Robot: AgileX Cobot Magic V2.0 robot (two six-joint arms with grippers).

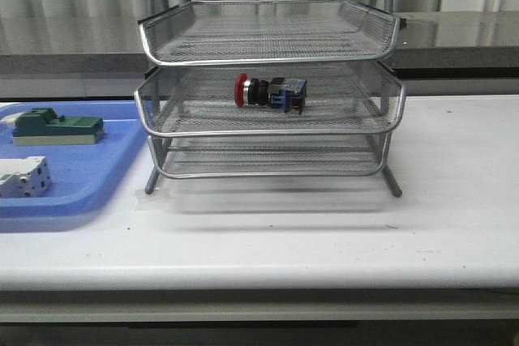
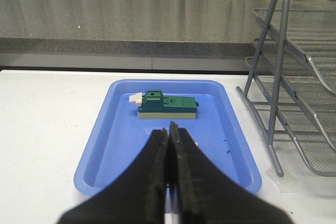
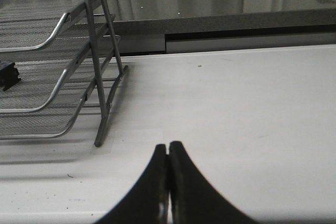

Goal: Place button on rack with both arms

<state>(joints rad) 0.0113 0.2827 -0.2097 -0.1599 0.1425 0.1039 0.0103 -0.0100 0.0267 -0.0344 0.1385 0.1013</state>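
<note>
Near end first: your left gripper (image 2: 169,182) is fully closed, fingers pressed together, nothing between them. It hangs over the near edge of the blue tray (image 2: 105,145), aimed toward the far wall. Right gripper (image 3: 168,182) is the same: closed tight, empty, low over bare tabletop (image 3: 236,108) to the right of the rack, well apart from it. Neither arm shows in the front view, so both sit back at the near side.

Blue tray is on the tabletop, left of the rack. It carries a green block (image 1: 57,127) toward its far side and a white block (image 1: 23,177) nearer you. Leave both alone.

Rack (image 1: 268,91) stands mid-table, just beside the tray's right edge. The button (image 1: 270,92) lies on its side on the middle tier, roughly centred, red cap pointing left, blue-black rear block to the right. The right wrist view catches only a dark sliver of it at the frame edge.

By my read the placement is done; you only need to hold clear.

If you must re-grip: expect a light, rigid plastic part. The cap is probably round and slick and the body may roll on the mesh. Take the squarer rear block across its flats, not the cap. Headroom under the top tier looks tight, so enter from the front, level.
</note>
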